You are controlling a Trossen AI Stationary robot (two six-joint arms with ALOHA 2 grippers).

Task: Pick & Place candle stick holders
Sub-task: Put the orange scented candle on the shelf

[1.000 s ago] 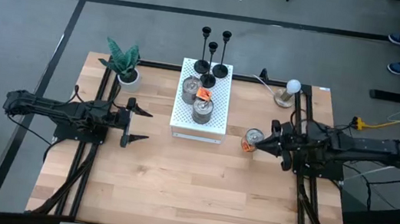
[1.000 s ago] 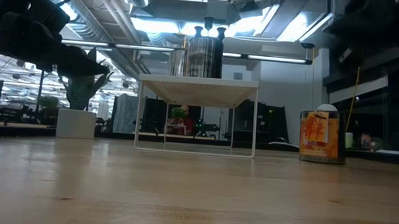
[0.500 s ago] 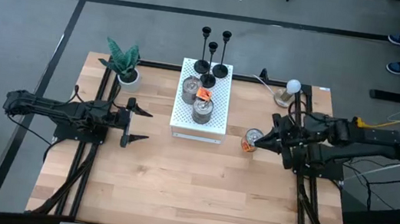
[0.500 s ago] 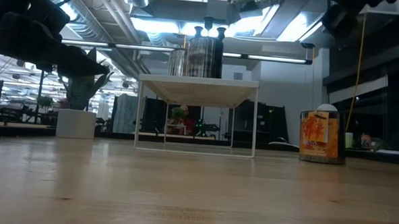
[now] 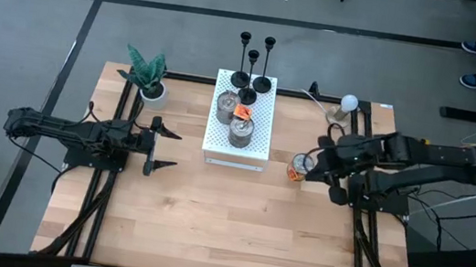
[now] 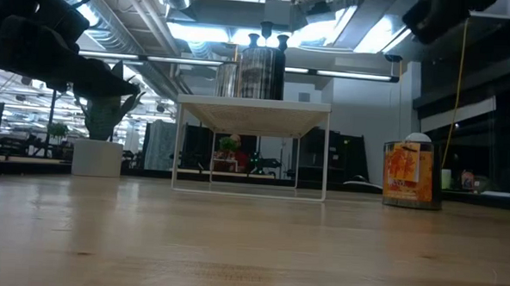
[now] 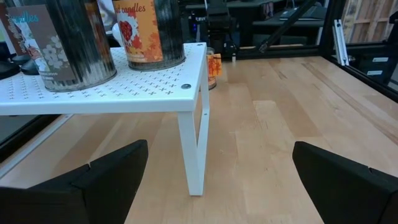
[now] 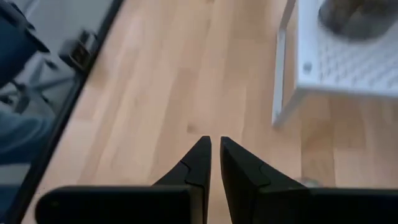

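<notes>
The wooden surface [image 5: 209,213] lies mostly bare across the lower half of the high view, with wide open room between the two arms and toward the near edge; black rails run along its left and right sides. At the upper centre stands a white perforated shelf [image 5: 259,146], its back edge close to the surface's far edge. The candle stick holders [image 5: 253,71], slim and black, stand upright in a tight cluster at the back of that shelf, at the top centre of the frame. Two silver tins [image 5: 232,119] sit in front of them on the shelf, and another tin [image 5: 299,168] with an orange label stands on the wood just right of the shelf. A small potted plant [image 5: 147,75] occupies the upper left corner, and a white bulb on a wooden base [image 5: 343,109] the upper right. The left pincer [image 5: 162,147] reaches in level from the left edge, fingers spread wide, aimed at the shelf with clear room between. The right pincer [image 5: 315,162] comes in from the right, the arm bent and raised, tip near the orange-labelled tin; in the right wrist view its fingers [image 8: 202,162] are nearly pressed together, gripping nothing.
</notes>
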